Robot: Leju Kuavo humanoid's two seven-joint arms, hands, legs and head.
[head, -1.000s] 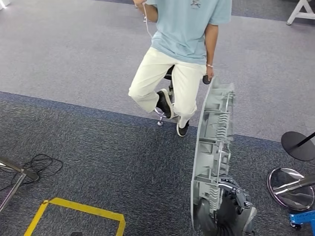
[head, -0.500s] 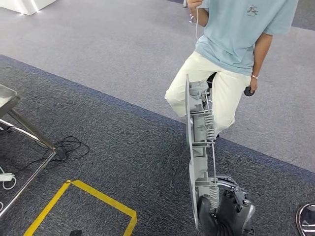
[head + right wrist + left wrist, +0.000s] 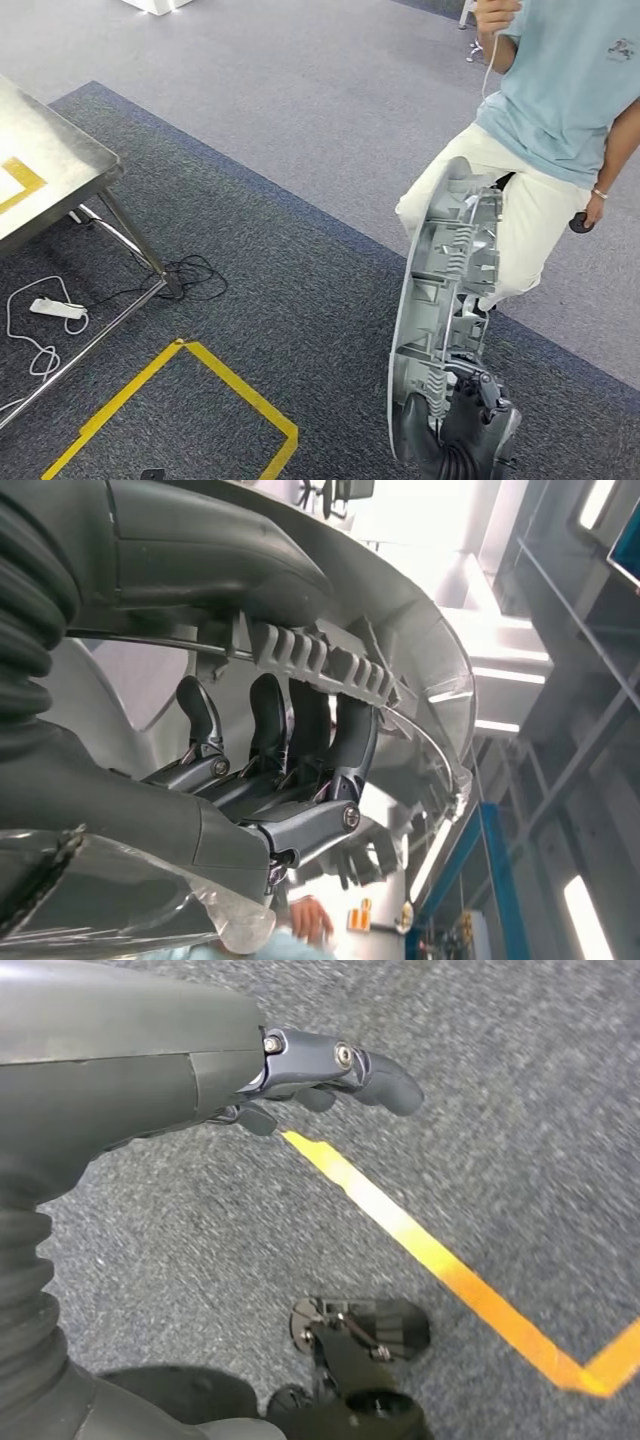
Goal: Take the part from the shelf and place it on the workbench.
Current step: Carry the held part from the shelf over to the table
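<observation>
**Operator:** Which step are you in?

**Observer:** You're in the carry. Your right hand (image 3: 460,430) is clamped on the lower end of the part (image 3: 445,290), a long grey ribbed casting that stands nearly on end and leans a little to the right at its top. From the right wrist, the fingers (image 3: 302,730) hook over a toothed rib of the part (image 3: 423,650), so I judge the hold firm. The part is off the shelf and not yet set down.

**Operator:** And the workbench?

**Observer:** A steel-topped table (image 3: 83,165) sits at the far left of your head view, well apart from the part. I take it for the workbench, though only a corner shows, so treat that as likely, not certain. It has yellow tape on its top, and a cable (image 3: 189,272) and a power strip (image 3: 56,309) lie by its legs.

**Operator:** My left hand?

**Observer:** Your left hand (image 3: 324,1065) holds nothing; it hangs over the carpet near the yellow floor tape (image 3: 423,1250), fingers loosely curled and close together.

**Operator:** What does the next move call for?

**Observer:** You need to bring the table in front of you, then close on it. Mind the seated person (image 3: 558,110) just behind the part's top end; a swing of that tall casting could catch them. Watch the cable underfoot too.
</observation>
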